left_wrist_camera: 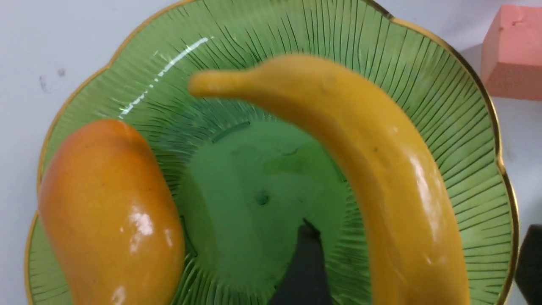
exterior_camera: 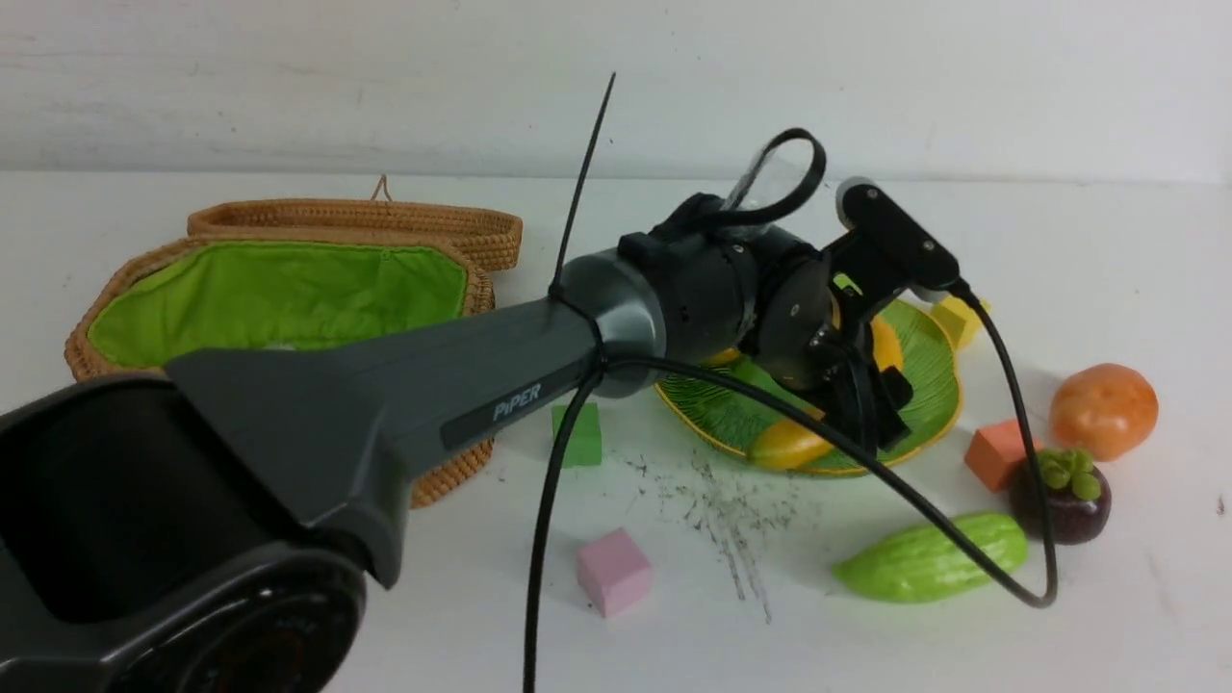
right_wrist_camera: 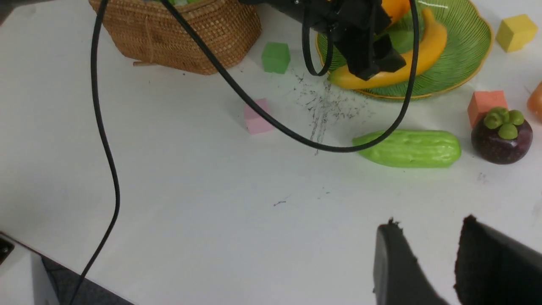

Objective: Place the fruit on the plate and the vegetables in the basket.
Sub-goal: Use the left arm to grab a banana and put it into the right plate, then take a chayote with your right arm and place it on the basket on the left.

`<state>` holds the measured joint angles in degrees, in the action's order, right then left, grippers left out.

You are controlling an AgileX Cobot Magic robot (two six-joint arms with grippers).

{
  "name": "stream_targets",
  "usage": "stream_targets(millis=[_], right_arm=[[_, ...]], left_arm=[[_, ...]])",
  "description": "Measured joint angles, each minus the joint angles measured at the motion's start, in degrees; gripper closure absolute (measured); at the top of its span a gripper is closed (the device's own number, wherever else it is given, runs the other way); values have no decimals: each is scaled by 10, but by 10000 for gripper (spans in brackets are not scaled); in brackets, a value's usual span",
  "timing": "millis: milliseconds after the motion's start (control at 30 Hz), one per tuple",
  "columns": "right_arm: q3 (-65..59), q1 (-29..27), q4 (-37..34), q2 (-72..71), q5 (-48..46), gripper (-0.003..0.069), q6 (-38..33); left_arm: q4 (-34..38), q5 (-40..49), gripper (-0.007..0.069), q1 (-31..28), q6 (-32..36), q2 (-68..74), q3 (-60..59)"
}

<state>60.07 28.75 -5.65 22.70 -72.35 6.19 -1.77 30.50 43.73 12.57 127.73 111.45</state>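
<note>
Bright, even light, soft shadows; glare flashes on mango [left_wrist_camera: 110,212] and banana [left_wrist_camera: 398,182], whose tip, upper centre, smears out of focus.

3 fruit [right_wrist_camera: 423,51], 2 vegetables [exterior_camera: 929,558], 4 cubes [exterior_camera: 613,570], 1 plate [exterior_camera: 929,371], 1 basket [exterior_camera: 448,472].

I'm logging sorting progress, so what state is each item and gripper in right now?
banana: lying on the plate, not gripped
mango: lying on the plate
mangosteen: upright on the table
gourd: lying on the table
tomato: resting on the table
basket: open, lid laid back
left gripper: fingers open above the banana
right gripper: fingers open, empty
</note>
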Motion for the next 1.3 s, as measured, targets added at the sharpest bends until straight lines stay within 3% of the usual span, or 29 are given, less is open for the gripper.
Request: stream_targets(millis=[167,267,400,500,533,733,1000,1133,1300], right_arm=[[0,0,7,16,-1,434,0],[0,0,26,54,0,434,-4],[0,0,57,139,18,434,-55],[0,0,67,201,35,433,-118],[0,0,69,230,41,431,-152],[0,0,80,354,80,418,-230],[0,-1,123,527,111,416,-257],[0,-29,118,584,151,415,-285],[0,-81,62,658,212,392,-360]], left_arm=[[0,88,1,6,-29,-51,0],[0,160,126,21,-69,-123,0],[5,273,467,40,-149,-233,2],[8,340,621,42,-160,-293,2],[8,365,638,42,-163,-318,-4],[11,395,638,41,-180,-436,-103],[50,329,638,41,-184,-693,-434],[58,296,638,41,-185,-797,-534],[67,286,638,41,-186,-874,-589]])
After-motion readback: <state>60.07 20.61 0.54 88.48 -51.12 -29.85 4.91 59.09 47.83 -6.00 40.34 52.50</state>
